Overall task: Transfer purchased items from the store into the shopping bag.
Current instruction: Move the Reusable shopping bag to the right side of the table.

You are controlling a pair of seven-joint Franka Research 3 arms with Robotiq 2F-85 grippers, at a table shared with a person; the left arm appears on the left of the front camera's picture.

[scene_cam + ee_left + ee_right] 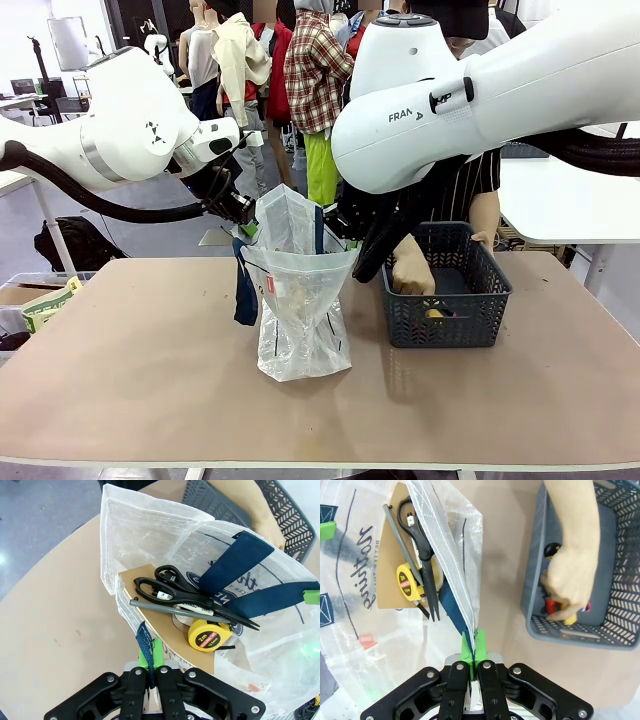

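Left gripper (152, 655) and right gripper (474, 647) pinch the shopping bag (300, 320) open. The hand (570, 580) in the basket (440, 320) curls, seemingly pinching something red. If the rim slips, the mouth collapses.

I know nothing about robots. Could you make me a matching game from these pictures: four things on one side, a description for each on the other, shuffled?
1 scissors
2 tape measure
3 person's hand
4 left pincer

A yellow casing
B reaching into the grey basket
C shut on a blue strap of the bag
D black handles, lying in the bag

Pairs: 1-D, 2-A, 3-B, 4-C
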